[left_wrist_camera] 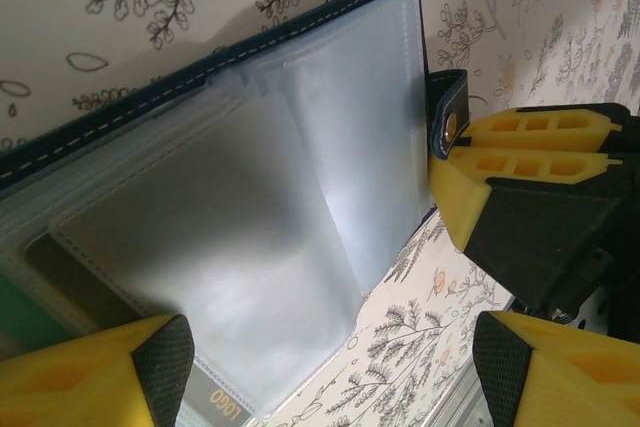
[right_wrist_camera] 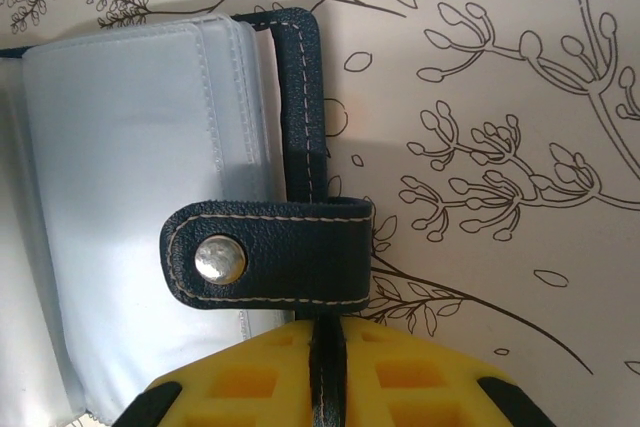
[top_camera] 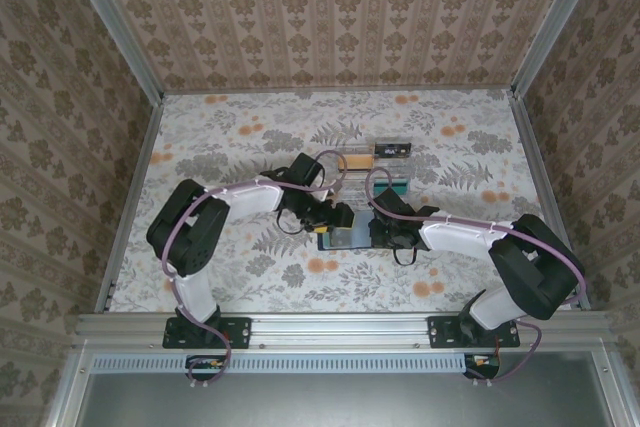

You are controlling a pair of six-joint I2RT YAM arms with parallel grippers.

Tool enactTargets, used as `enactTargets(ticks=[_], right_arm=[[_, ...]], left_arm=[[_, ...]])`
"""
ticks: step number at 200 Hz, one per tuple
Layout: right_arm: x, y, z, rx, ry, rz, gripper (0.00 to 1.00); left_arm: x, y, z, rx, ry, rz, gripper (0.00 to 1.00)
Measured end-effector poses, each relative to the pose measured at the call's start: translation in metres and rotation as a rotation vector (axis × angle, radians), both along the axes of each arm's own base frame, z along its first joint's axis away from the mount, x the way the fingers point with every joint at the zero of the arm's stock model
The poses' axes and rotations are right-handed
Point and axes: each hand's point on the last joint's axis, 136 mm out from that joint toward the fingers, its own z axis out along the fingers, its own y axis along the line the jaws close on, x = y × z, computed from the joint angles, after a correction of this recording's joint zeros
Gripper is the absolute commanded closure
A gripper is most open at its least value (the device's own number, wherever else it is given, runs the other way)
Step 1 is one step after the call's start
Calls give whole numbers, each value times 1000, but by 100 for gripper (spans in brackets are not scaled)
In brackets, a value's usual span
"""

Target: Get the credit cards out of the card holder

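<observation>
We're looking at the holder [top_camera: 338, 239] lying open on the table [top_camera: 230, 147], mid-scene between the two arms. The right gripper [right_wrist_camera: 325, 357] is clamping the tab [right_wrist_camera: 270, 252] edge-on, fingers together on the strap beside the snap, so it's pinning the holder from the right. The left gripper [left_wrist_camera: 325, 362] is hanging over the clear sleeves [left_wrist_camera: 260, 207] with fingers wide apart and nothing between them.

In the top view a teal card [top_camera: 395, 185] and a tan card [top_camera: 352, 162] are lying on the table just far of the holder, apart from it. In the left wrist view a grey strip [left_wrist_camera: 228, 409] with printed letters is peeking from under the top sleeve, and a green edge [left_wrist_camera: 22, 312] is showing under the sleeves. We're reading both as cards not yet out, but we can't tell for sure.

Handling, as we're judging it:
- The cards are thin, stiff, light and slick, so a flat pinch may slip.
- The sleeves are soft, glossy and floppy, and they're likely clinging to the card faces.
- The holder is light and will probably slide or lift with the card unless the tab is held down.

Best hold: pinch the exposed strip across its two flat faces at the sleeve mouth. Take the card alone and not the plastic over it, then pull straight along the pocket.
</observation>
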Motion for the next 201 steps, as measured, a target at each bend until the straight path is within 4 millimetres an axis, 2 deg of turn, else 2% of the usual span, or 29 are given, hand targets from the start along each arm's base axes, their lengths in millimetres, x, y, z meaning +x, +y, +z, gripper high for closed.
enactTargets(ticks=[60,150,201], right_arm=[[0,0,0,1,-1,0,84],[0,0,0,2,-2,0,84],[0,0,-1,4,-2,-4,84]], left_arm=[[0,-11,2,-21,8,-22,21],[8,-26,18,-68,-12,-41,22],[10,-8,22,19,-39,19,22]])
